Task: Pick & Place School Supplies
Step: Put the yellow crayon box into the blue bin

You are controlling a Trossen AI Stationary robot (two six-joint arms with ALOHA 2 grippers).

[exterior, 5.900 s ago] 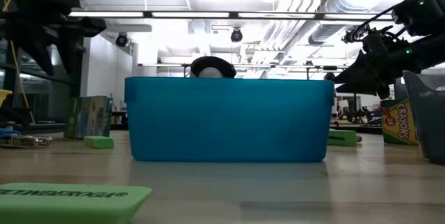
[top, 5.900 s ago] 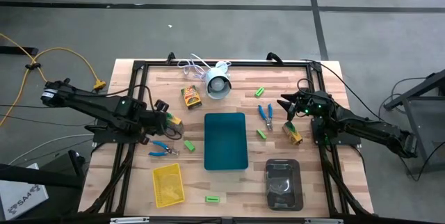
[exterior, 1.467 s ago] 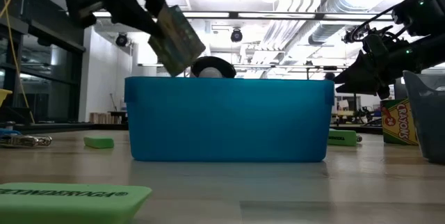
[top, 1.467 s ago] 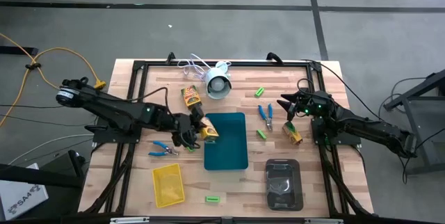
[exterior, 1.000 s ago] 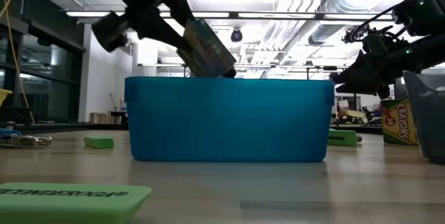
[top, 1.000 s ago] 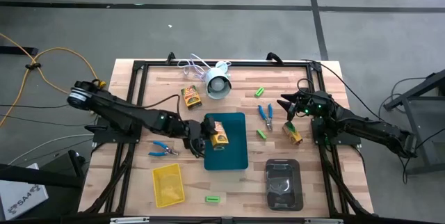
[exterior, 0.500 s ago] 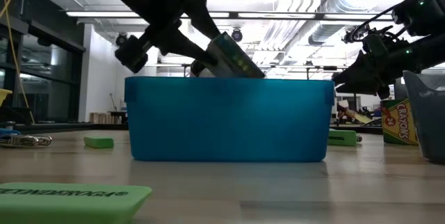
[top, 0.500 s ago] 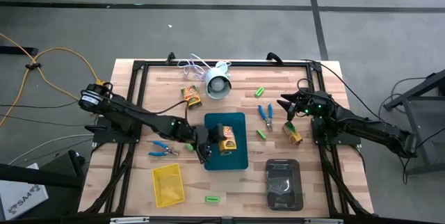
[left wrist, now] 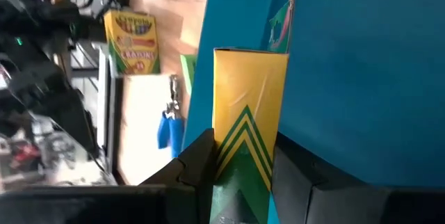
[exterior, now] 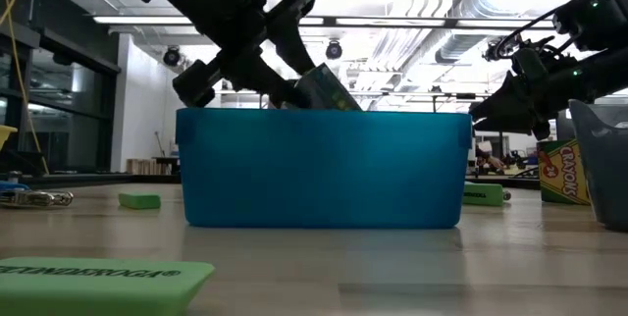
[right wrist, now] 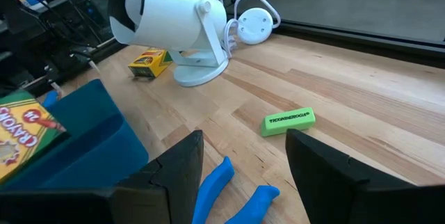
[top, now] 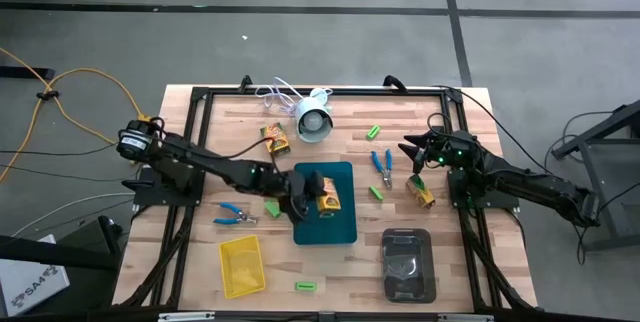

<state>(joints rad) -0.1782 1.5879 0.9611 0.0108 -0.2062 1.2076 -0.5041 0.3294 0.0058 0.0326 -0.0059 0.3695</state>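
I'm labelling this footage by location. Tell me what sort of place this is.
Probably a robotics lab or workshop in an industrial hall: a wooden table in a black frame on bare concrete floor, exposed ceiling ducts with strip lights, and a yellow cable trailing across the floor.

Left tool (top: 312, 200) with crayon box (top: 327, 201) fills teal tray (top: 340, 224) middle.

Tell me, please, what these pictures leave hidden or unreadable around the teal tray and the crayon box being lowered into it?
- Low view: the teal tray wall hides the crayon box bottom, so contact with the floor is unknown.
- Left wrist view: the left gripper covers the box's lower end.
- High view: print on the green erasers is too small to read.
- Low view: the dark grey tray is cut off by the edge.
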